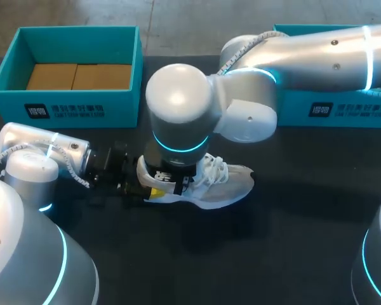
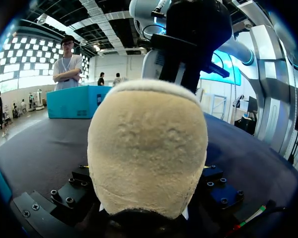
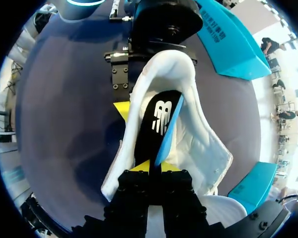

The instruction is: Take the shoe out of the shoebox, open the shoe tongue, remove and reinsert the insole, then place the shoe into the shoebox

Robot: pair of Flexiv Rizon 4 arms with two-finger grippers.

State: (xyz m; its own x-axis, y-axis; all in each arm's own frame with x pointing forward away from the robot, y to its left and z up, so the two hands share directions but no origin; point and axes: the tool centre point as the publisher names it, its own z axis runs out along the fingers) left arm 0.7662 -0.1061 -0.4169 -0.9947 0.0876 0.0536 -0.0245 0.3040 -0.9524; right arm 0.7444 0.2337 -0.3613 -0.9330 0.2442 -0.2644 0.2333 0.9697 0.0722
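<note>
We are on the insole step: in front of the open teal cardboard shoebox's (image 1: 70,101) front corner lies the white-and-grey mesh sneaker (image 1: 225,184), left gripper (image 1: 146,183) clamping its heel and right gripper (image 3: 155,167) pinched narrow on the black, blue-edged insole (image 3: 156,124), which next wants a steady pull.

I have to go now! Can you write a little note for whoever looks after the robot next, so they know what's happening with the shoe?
Left gripper: looks shut on the heel of the shoe, holding it on the table.
Right gripper: comes down from above, shut on the insole, which stands on edge, partly inside the shoe.
Done: shoe is out of the box.
Left: finish the insole (cannot tell whether it is coming out or going back in), then put the shoe into the box.
</note>
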